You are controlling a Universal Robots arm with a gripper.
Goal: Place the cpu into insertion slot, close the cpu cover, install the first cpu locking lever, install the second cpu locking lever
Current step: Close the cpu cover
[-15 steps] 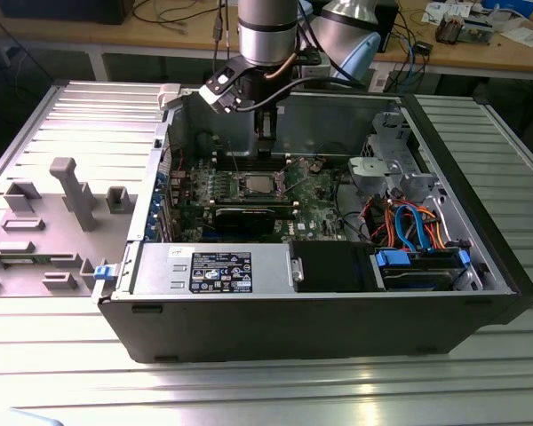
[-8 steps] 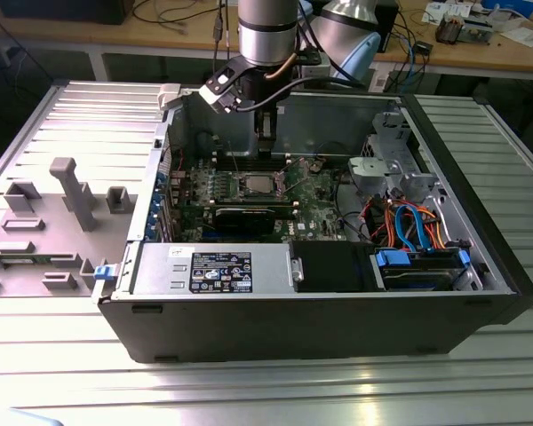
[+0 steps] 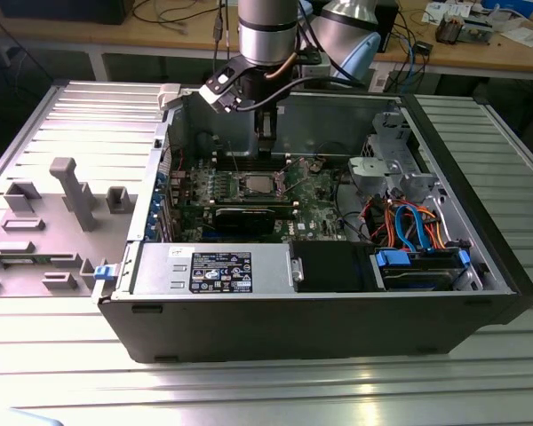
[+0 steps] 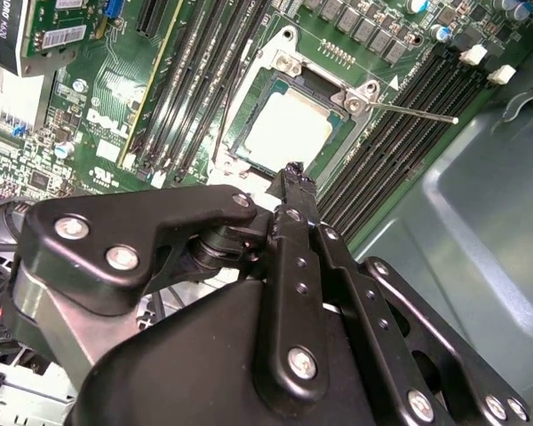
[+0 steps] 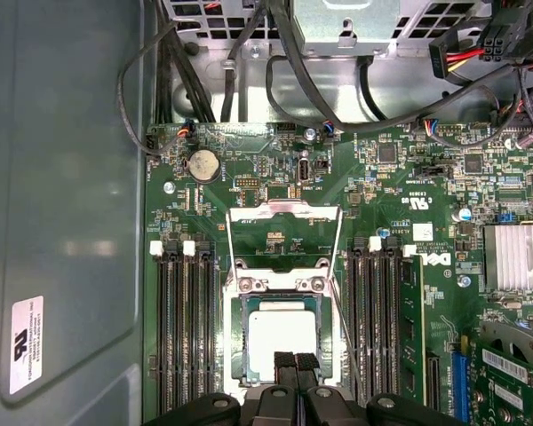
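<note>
The cpu (image 5: 282, 335) lies flat in the insertion slot (image 5: 235, 342) on the green board, its silver top also plain in the second wrist view (image 4: 289, 133) and the exterior view (image 3: 251, 185). The cpu cover (image 5: 284, 209) is swung open, its thin metal frame standing away from the chip with the board visible through its window. Two thin locking levers (image 5: 232, 253) (image 5: 338, 257) are raised beside it; one lever (image 4: 413, 111) sticks out sideways. My gripper (image 5: 295, 362) hangs just above the chip's edge, fingers (image 4: 293, 182) pressed together with nothing between them.
Black memory slots (image 5: 185, 328) flank the socket on both sides. A graphics card (image 3: 249, 216) lies in front of the socket. The case wall (image 5: 62, 195), cables (image 3: 409, 222), a drive cage (image 3: 382, 169) and the power supply (image 3: 218, 266) hem the board in.
</note>
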